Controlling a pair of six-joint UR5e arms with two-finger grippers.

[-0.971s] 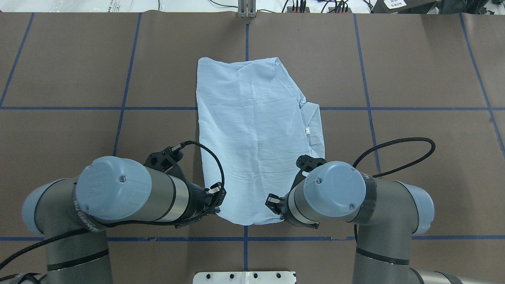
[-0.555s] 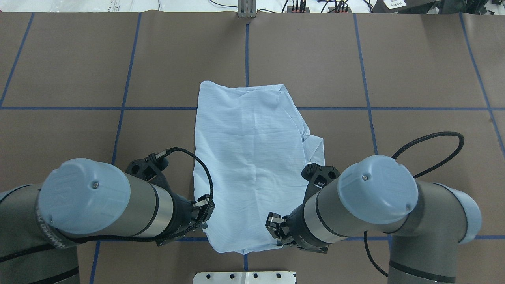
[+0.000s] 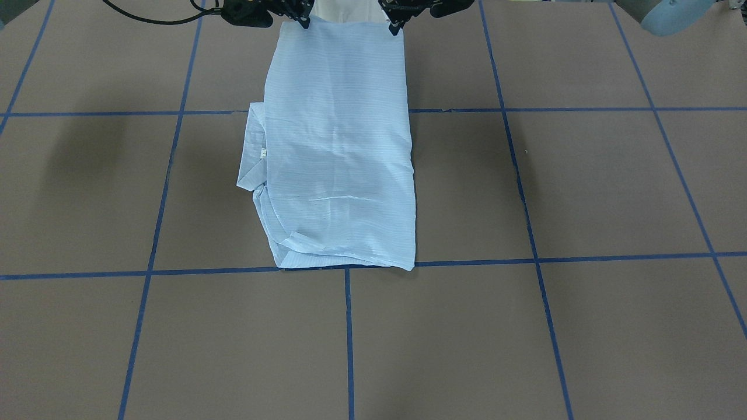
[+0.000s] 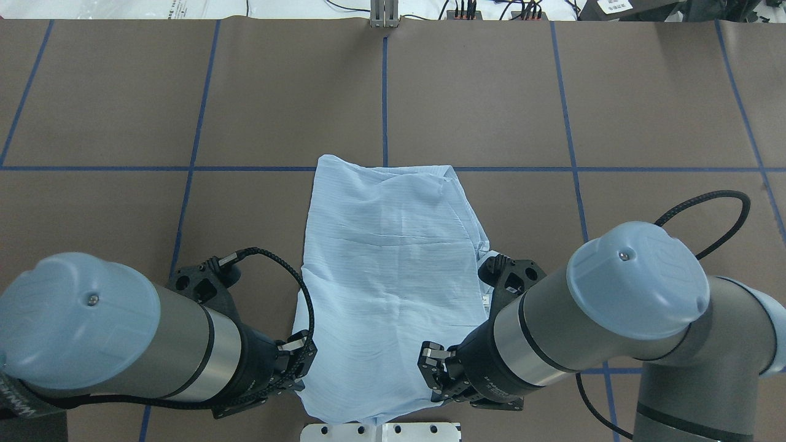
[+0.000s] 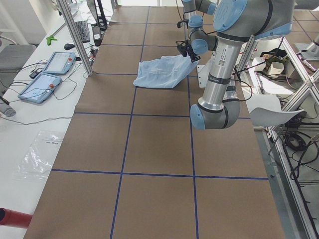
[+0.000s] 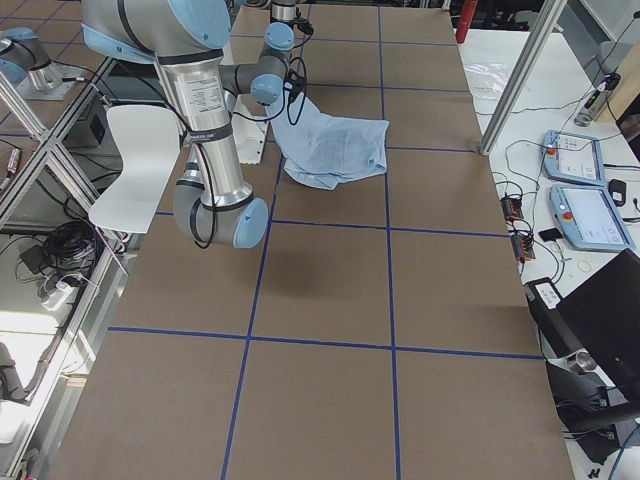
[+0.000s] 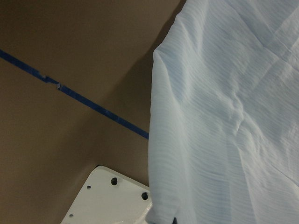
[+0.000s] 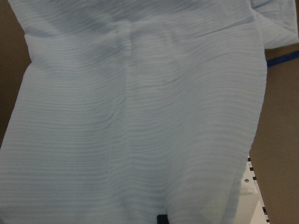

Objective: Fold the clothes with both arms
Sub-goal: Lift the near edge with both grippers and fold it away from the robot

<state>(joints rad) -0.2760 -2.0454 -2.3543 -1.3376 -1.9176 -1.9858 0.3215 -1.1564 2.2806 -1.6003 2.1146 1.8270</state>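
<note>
left gripper [image 4: 302,363] | right gripper [image 4: 431,370] | both clamping shirt [image 4: 387,276] near corners | shirt dragged closer to base [image 4: 381,431]

The thin light-blue finely striped cloth shirt [image 4: 393,276] looks soft, matt and creased. The brown table cover [image 4: 645,92] is matt and paper-like, crossed by smooth blue tape lines [image 4: 123,168]. The grey arm tubes [image 4: 552,331] show satin metal, with smooth light-blue plastic joint caps [image 4: 635,279] and a braided black cable [image 4: 712,194]. At 6 o'clock, the white base plate [image 4: 381,431] looks slightly glossy.

One shirt [image 4: 387,276]; one left arm [image 4: 123,344]; one right arm [image 4: 589,325]; one left gripper [image 4: 298,367]; one right gripper [image 4: 433,370]; one tabletop [image 4: 645,92]; one chair [image 6: 135,160]; two control tablets [image 5: 61,62] [image 5: 40,85].
</note>
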